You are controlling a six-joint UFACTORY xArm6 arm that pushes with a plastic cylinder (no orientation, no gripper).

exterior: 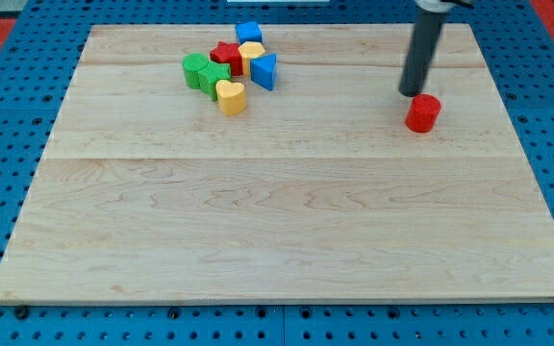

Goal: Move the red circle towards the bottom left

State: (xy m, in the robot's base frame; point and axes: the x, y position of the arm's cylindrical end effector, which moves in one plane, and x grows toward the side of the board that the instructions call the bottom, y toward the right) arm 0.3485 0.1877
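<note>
The red circle (pixel 422 112) sits alone on the right part of the wooden board (pixel 287 221), toward the view's top. My tip (pixel 413 93) is just above and slightly left of it in the view, very close, contact not clear. The dark rod rises from there out of the view's top.
A cluster of blocks lies at the view's top left of centre: a green block (pixel 205 74), a red star (pixel 225 55), a blue cube (pixel 249 33), a yellow block (pixel 252 53), a blue triangular block (pixel 264 70), a yellow heart (pixel 231 96). Blue pegboard (pixel 8 106) surrounds the board.
</note>
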